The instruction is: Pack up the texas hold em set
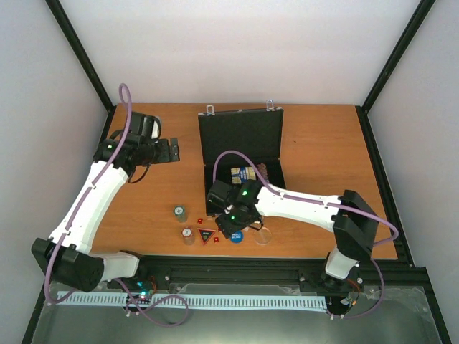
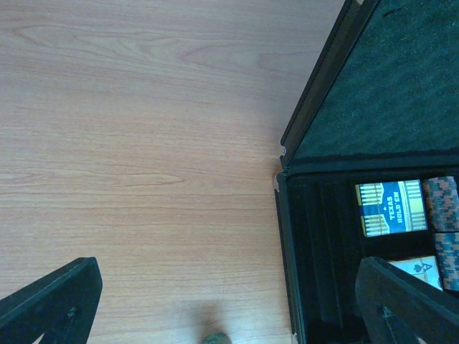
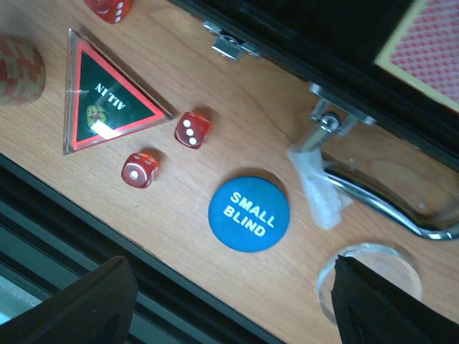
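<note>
Texas hold em black hinged briefcase [image 1: 240, 136] lies open, blue card deck [image 2: 391, 208] inside; red dice [image 3: 192, 129] and round blue button [image 3: 249, 213] lie outside; I see left jaws wide, right jaws wide astride that button.

Your case [image 1: 240, 136] sits in the middle of the table [image 1: 323, 143], a card deck [image 2: 391, 208] in it. In front of it lie the button [image 3: 248, 213], dice [image 3: 192, 130] and marker [image 3: 107, 93], chip stacks [image 1: 179, 213] to their left.
</note>
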